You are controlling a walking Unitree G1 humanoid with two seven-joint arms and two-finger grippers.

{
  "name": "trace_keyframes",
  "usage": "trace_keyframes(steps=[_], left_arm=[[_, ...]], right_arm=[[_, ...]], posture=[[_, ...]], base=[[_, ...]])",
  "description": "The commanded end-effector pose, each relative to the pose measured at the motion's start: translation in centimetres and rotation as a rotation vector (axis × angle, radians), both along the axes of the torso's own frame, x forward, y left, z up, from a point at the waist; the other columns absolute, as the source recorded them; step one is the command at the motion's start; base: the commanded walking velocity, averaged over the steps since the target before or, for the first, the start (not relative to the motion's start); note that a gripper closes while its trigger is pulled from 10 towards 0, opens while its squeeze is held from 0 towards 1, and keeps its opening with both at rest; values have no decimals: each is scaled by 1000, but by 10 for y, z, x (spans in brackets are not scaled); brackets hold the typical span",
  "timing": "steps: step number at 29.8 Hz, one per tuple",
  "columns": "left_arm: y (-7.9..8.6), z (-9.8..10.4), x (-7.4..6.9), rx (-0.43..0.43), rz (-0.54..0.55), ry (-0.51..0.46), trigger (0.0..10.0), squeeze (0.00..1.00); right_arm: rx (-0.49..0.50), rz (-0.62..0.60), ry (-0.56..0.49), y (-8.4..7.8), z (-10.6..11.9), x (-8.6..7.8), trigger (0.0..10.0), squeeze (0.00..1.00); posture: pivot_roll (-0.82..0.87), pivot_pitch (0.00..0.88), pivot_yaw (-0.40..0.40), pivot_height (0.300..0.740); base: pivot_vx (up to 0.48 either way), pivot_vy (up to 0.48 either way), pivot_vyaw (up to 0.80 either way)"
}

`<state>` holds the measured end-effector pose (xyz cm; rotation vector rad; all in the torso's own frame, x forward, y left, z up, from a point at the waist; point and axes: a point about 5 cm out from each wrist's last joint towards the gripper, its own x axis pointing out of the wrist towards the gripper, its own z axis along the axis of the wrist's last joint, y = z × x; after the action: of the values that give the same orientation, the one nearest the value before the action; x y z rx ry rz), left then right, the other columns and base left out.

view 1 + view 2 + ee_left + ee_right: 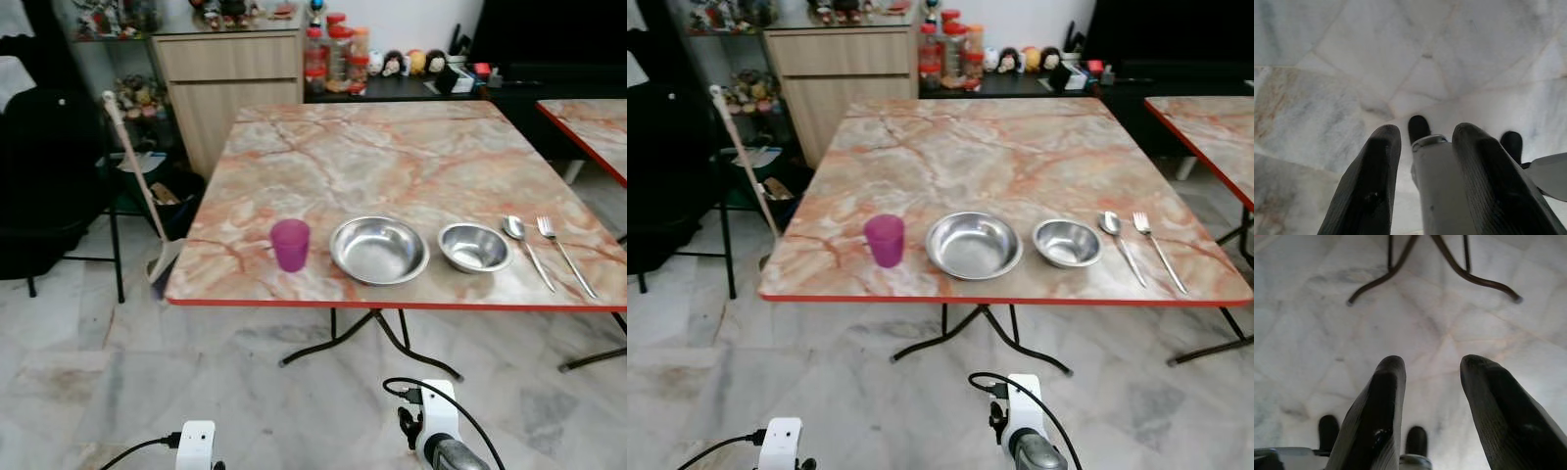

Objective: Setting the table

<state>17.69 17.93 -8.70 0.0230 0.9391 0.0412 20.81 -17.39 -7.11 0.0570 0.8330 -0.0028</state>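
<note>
Right now I see the table (411, 157) with its near edge laid: large steel bowl (379, 250), small bowl (474, 247), purple cup (290, 244), spoon (526, 249), fork (563, 253). Both arms hang; left end effector (1422, 171) and right end effector (1432, 401) are spread, holding nothing. I judge the setting near done; next calls for stepping closer.

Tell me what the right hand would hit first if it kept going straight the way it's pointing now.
Most likely the marble floor. The right hand is open, empty and aimed downward, with bare tiles ahead; the table's black legs lie farther along, though depth is hard to judge.
</note>
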Motion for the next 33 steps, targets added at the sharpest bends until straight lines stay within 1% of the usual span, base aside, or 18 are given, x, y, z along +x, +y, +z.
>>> trace_keyframes(steps=[1,6,13,17,22,25,26,27,28,30,33], left_arm=[[2,-1,-3,18,-8,5,10000,0],[3,0,-1,18,-8,0,10000,0],[2,2,4,22,-26,-18,10000,0],[1,4,8,21,-30,-30,10000,0],[0,9,16,25,-36,-66,10000,0],[0,9,17,25,-36,-68,10000,0],[0,16,28,7,-19,-128,10000,0],[0,27,44,-14,2,-214,10000,0],[1,36,56,-13,5,-284,10000,0],[1,40,61,-11,4,-314,10000,0],[1,55,76,-33,25,-425,10000,0]], right_arm=[[0,2,-16,2,3,5,10000,0],[-3,3,-16,2,3,5,10000,0],[-7,3,-14,1,3,5,10000,0],[-7,6,-16,2,3,5,10000,0],[-7,7,-19,2,3,6,10000,0],[-8,7,-19,2,3,6,10000,0],[-9,7,-18,1,3,6,10000,0],[-11,7,-16,1,3,5,10000,0],[-13,7,-14,0,3,5,10000,0],[-13,8,-13,0,3,5,10000,0],[-14,8,-10,0,2,4,10000,0]], posture=[[66,0,10,740],[66,0,10,740],[68,0,10,740],[67,0,9,740],[67,0,7,740],[67,0,7,740],[68,0,5,740],[69,0,4,740],[71,0,5,740],[71,0,5,740],[73,0,5,740]], base=[[0,-334,0],[0,-334,0],[0,-332,0],[0,-335,0],[0,-332,0],[0,-330,0],[0,0,0],[0,0,0],[0,0,0],[0,0,0],[0,0,0]])
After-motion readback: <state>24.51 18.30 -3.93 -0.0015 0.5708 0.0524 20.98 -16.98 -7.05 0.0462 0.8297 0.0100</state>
